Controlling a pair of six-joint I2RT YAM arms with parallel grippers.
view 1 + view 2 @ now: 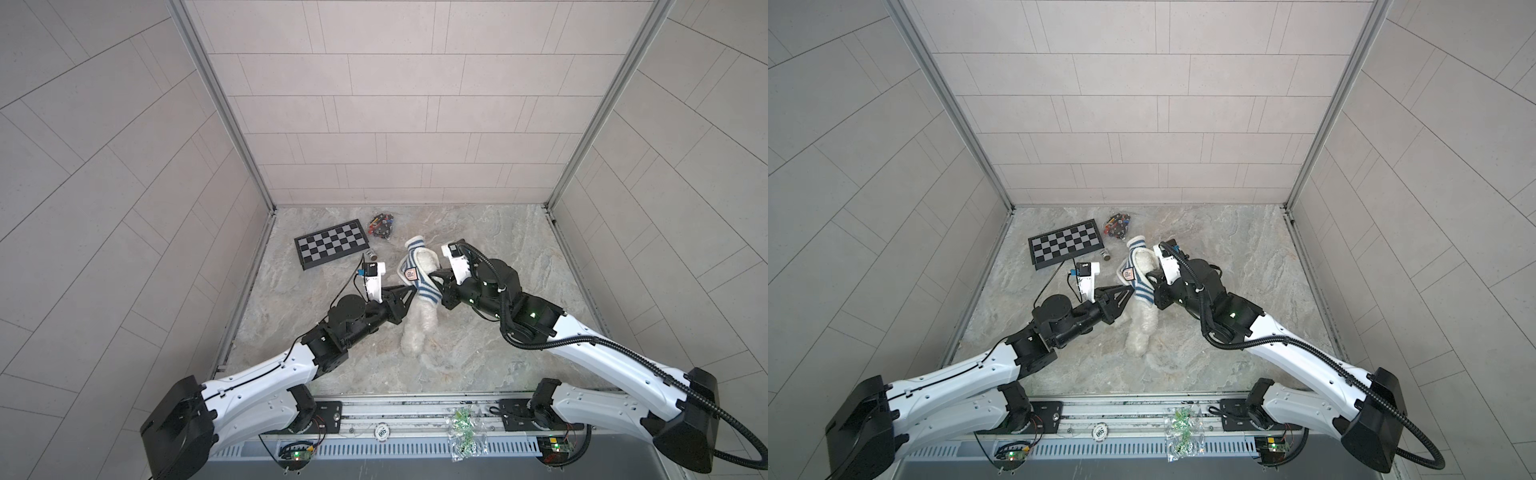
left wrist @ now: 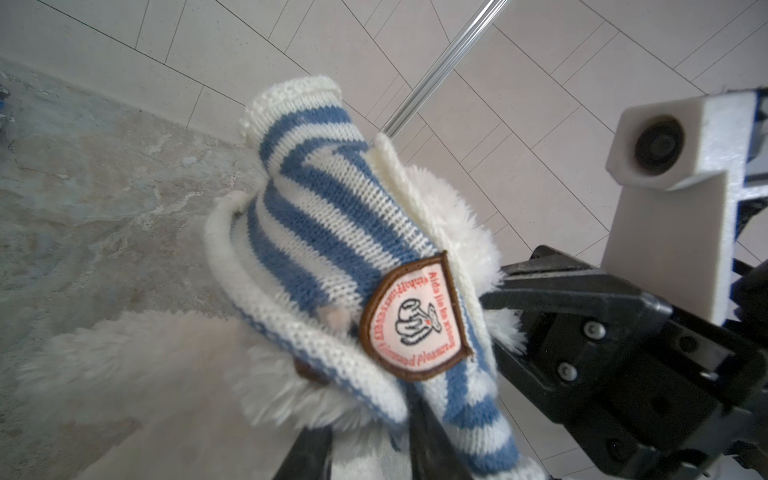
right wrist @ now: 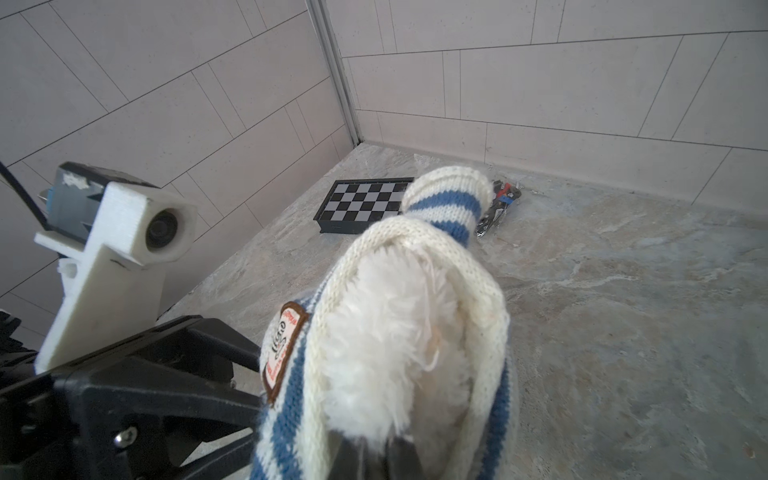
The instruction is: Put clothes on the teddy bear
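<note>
The white fluffy teddy bear (image 1: 419, 328) (image 1: 1144, 328) lies on the marble table, legs toward the front. A blue-and-white striped shirt (image 1: 415, 266) (image 1: 1133, 266) with a chest badge (image 2: 415, 324) covers its upper part, and one empty sleeve (image 3: 449, 203) sticks up. My left gripper (image 1: 412, 291) (image 2: 370, 415) comes in from the left and is shut on the shirt's hem below the badge, with fur caught there too. From the right, my right gripper (image 1: 434, 277) (image 3: 376, 453) is shut at the shirt's other edge, where the knit meets the fur (image 3: 390, 332). The bear's face is hidden.
A black-and-grey chessboard (image 1: 331, 244) lies at the back left. A clear bag of small coloured parts (image 1: 382, 225) sits behind the bear, and a small metal cylinder (image 1: 371, 254) stands near the board. Tiled walls close three sides. A bag of green bits (image 1: 465, 432) lies on the front rail.
</note>
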